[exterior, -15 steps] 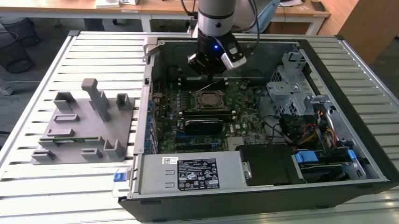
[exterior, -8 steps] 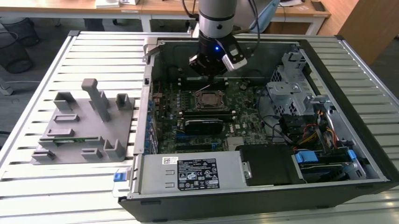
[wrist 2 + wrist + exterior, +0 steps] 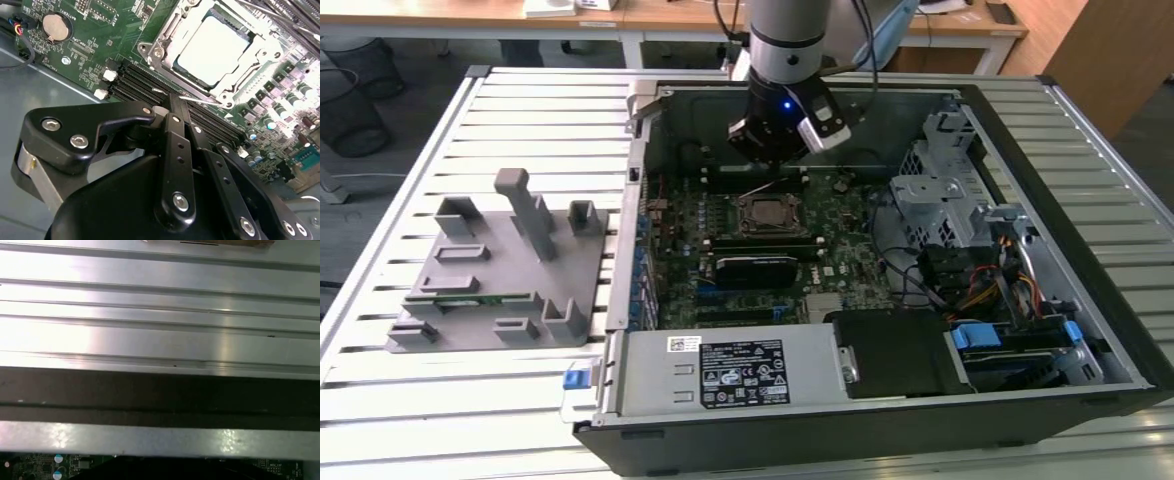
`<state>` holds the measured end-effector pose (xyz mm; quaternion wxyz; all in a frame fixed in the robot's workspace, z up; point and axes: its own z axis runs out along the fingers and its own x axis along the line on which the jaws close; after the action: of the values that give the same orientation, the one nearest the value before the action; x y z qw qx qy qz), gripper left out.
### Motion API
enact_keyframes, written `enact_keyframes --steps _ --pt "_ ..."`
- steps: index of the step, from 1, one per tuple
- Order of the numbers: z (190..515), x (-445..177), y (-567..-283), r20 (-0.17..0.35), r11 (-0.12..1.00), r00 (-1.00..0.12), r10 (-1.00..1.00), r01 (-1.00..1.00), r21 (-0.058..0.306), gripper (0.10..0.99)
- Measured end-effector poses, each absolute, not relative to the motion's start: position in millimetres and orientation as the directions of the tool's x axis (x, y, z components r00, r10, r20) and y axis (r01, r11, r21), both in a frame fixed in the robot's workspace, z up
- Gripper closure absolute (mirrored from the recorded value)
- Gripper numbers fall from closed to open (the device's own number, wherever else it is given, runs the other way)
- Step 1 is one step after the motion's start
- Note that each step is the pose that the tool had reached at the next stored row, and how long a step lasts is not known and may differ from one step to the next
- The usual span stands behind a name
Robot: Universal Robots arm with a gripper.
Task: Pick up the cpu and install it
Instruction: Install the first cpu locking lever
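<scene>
Our gripper (image 3: 781, 150) hangs inside the open case (image 3: 1121, 330), just beyond the socket (image 3: 771, 212); its fingers are shut on nothing. The cpu (image 3: 212, 47) sits in that socket, apart from us.

The cpu (image 3: 212, 47) is a small flat square chip with a pale silver-grey metal top, glaring almost white under the light in the second wrist view. It lies flat and face-up, seated inside the motherboard socket (image 3: 165, 37), whose bright metal frame surrounds it on all sides. In the exterior view the cpu (image 3: 762, 212) shows as a small pale square near the middle of the green motherboard (image 3: 841, 215), inside the open computer case (image 3: 1067, 330).
</scene>
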<state>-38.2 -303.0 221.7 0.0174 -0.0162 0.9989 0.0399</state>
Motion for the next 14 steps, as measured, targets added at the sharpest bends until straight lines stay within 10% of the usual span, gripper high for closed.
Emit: enact_keyframes --steps 14 --pt "209.2 -32.0 -303.0 -0.036 0.996 -0.999 -0.028 -0.031 0.079 0.980"
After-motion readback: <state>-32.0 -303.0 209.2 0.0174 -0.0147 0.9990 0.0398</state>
